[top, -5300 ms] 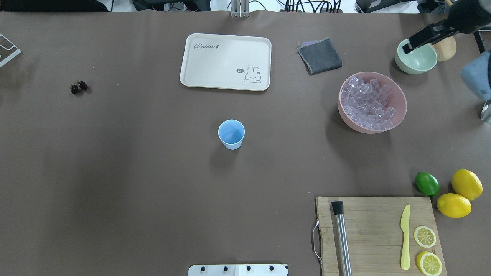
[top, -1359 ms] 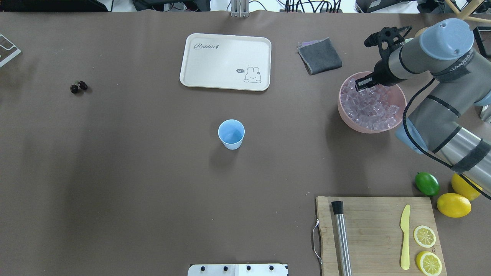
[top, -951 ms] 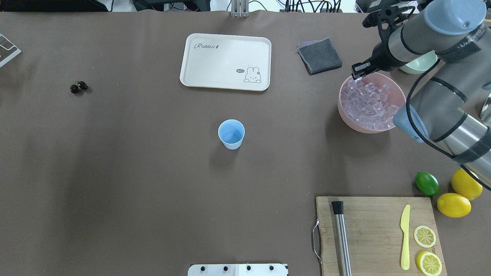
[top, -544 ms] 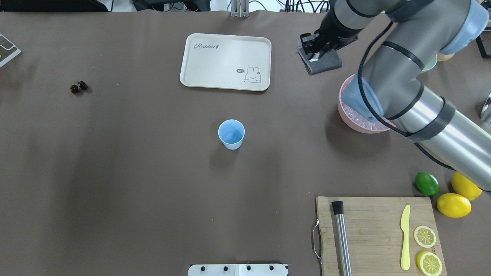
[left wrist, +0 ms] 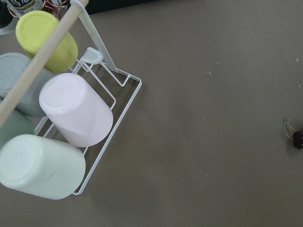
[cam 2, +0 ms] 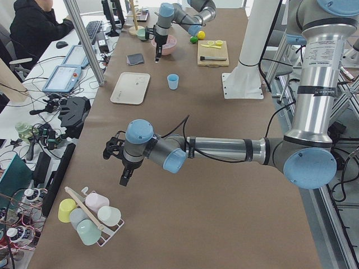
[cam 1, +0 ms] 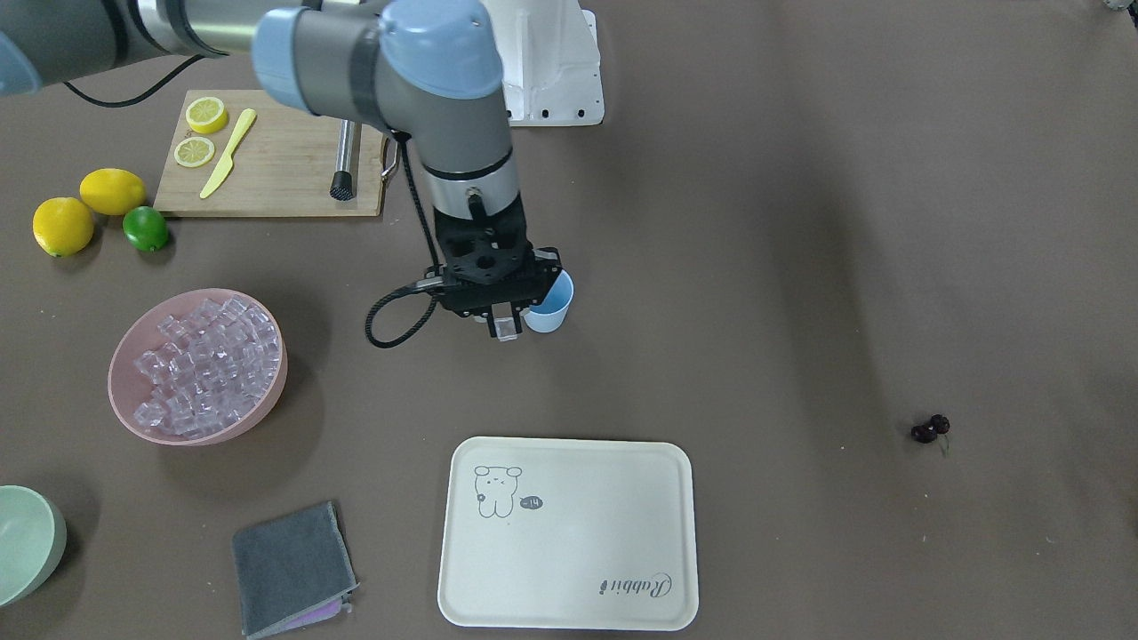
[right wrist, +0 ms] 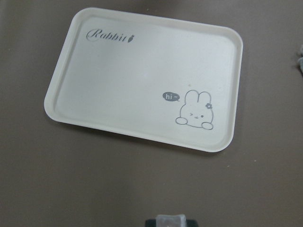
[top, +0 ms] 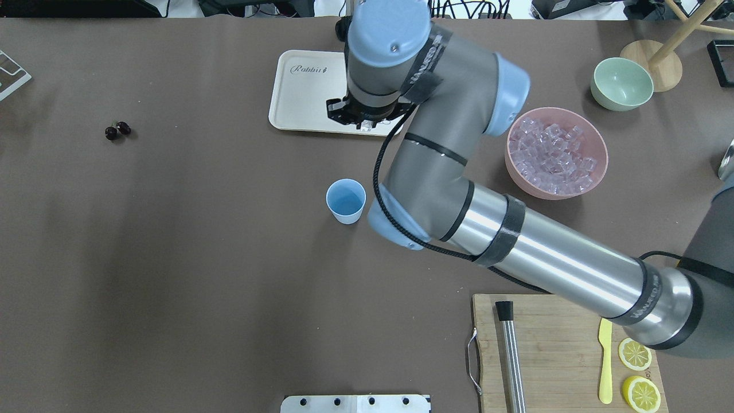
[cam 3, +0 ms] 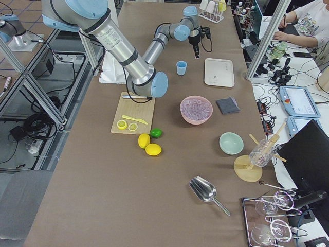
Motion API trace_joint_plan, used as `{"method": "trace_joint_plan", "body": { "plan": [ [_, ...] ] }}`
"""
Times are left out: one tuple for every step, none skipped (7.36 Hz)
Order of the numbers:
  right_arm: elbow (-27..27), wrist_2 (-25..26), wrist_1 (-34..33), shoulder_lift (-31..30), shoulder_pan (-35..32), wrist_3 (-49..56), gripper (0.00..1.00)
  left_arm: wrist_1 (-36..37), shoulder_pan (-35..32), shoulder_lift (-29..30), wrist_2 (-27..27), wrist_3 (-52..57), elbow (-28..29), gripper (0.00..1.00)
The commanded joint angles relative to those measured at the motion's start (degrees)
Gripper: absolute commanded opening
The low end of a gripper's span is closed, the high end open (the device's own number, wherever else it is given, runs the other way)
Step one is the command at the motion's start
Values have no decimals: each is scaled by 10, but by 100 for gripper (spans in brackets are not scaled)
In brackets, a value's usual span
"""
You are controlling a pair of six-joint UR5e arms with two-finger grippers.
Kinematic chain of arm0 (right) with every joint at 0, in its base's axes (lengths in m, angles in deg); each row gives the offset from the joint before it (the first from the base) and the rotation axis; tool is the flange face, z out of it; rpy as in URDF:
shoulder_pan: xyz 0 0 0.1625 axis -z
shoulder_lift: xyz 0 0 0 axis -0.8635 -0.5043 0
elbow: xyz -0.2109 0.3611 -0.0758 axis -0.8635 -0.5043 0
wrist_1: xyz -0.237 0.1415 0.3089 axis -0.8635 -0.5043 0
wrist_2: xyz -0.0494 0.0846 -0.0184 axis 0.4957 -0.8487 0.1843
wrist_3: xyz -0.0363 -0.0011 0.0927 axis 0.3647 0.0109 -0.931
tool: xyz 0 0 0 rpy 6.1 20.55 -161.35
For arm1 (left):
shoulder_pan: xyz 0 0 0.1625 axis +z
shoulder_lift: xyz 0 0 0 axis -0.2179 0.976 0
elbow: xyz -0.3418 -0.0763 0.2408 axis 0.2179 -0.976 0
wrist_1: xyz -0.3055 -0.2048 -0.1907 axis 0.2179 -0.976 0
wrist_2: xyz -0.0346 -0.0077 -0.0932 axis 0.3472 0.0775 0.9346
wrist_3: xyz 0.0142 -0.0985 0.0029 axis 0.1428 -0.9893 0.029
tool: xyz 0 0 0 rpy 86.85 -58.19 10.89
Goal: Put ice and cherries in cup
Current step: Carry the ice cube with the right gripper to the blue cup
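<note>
Cup (top: pixel 346 201) light blue, plain. Cherries (top: pixel 111 133) dark red, nearly black, green stems. Ice (top: pixel 553 156) clear, pinkish tint, in pink bowl (cam 1: pixel 240 428). Far-right bowl (top: pixel 622 86) pale green. Tray (top: pixel 304 92) cream, grey rabbit drawing, "Rabbit" script. Cloth (cam 1: pixel 289 564) dark grey. Lemons (cam 1: pixel 113 190) yellow, lime (cam 1: pixel 145 228) green. Table (top: pixel 200 275) brown.

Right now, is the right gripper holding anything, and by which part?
Yes. The right gripper holds a single ice cube, pinched by two opposite faces between the tips of its jaws. The cube is not yet in the cup.

The cream tray (right wrist: pixel 137 80) carries the words "Rabbit" and "hi~".
</note>
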Motion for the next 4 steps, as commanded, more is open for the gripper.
{"method": "trace_joint_plan", "body": {
  "plan": [
    [-21,37,1,7,50,-10,0,0,5,3,0,0,5,98],
    [-19,60,2,6,60,-9,0,0,5,1,0,0,5,98],
    [-15,62,2,-6,62,-9,0,1,5,0,0,0,6,98],
    [-14,63,1,-8,67,-10,0,1,5,-3,0,0,6,98]
  ]
}}
